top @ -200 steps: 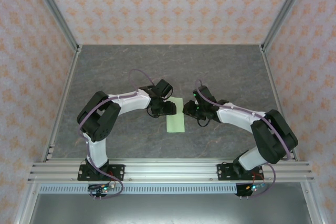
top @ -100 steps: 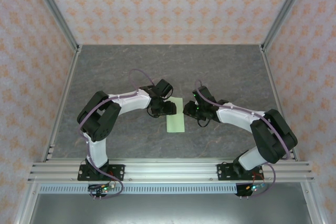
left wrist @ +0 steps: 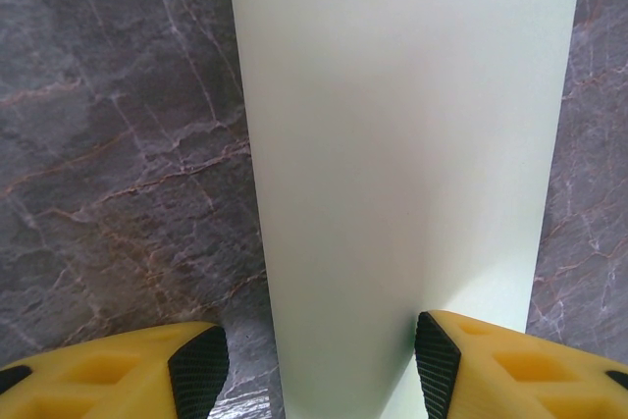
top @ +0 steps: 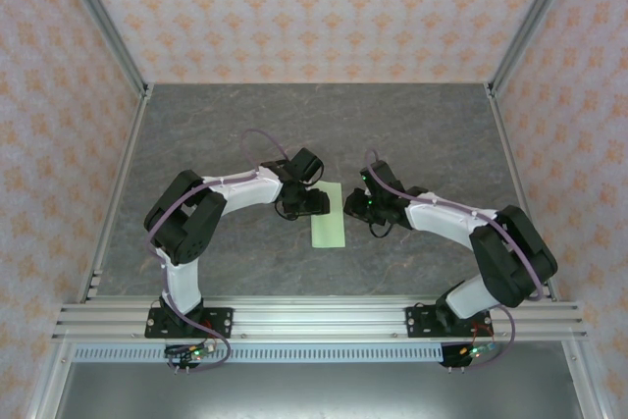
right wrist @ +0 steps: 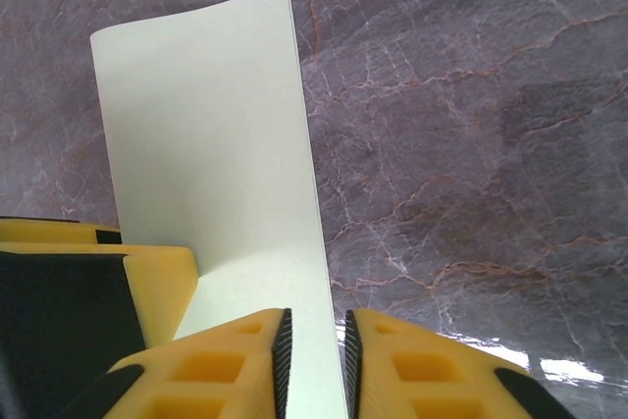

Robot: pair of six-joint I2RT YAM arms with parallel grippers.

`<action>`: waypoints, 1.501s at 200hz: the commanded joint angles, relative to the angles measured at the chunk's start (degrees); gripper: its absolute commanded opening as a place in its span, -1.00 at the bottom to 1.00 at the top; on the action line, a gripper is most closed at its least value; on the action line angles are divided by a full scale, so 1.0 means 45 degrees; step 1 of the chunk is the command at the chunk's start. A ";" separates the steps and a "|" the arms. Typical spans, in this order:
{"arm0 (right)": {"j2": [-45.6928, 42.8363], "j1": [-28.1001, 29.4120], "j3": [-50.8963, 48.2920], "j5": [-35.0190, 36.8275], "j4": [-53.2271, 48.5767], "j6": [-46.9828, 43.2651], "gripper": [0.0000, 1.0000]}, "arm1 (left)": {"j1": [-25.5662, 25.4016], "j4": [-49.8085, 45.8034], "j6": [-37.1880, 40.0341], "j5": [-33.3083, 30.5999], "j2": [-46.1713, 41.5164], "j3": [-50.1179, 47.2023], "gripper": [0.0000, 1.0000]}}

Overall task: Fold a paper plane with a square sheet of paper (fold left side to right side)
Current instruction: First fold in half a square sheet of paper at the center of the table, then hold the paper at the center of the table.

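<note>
Yellow fingers first, closest to me. My left tool [left wrist: 319, 365] stands open, one black pad [left wrist: 201, 370] over bare counter [left wrist: 118, 144], the other over the square sheet of paper [left wrist: 402, 125]. It straddles the left edge and clamps nothing.

My right tool [right wrist: 316, 360] has its jaws almost together with the sheet's right edge running up between the pads [right wrist: 283, 360]. A sliver of gap shows, so I cannot tell whether they bite the paper yet.

Past the fingertips, the pale green sheet runs away from both tools as a narrow strip on the grey marbled counter, midway between them.

My read is that I'm taking hold of that right edge to work the fold. To do it well, pinch lightly and squarely at the edge, let the left tool steady the strip so it can't skate, and keep the long edges matched before pressing any crease.

From above, the whole strip shows with a tool at each side of its far half. The left wrist gives the surface as flat and smooth. The right wrist adds the pinch itself, and a far end that looks slightly lifted.
</note>
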 commanded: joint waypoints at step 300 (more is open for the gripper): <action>0.3342 0.0409 0.0892 0.0168 -0.1253 -0.0094 -0.81 | 0.0400 -0.0044 0.0587 -0.0533 -0.1903 -0.0640 0.28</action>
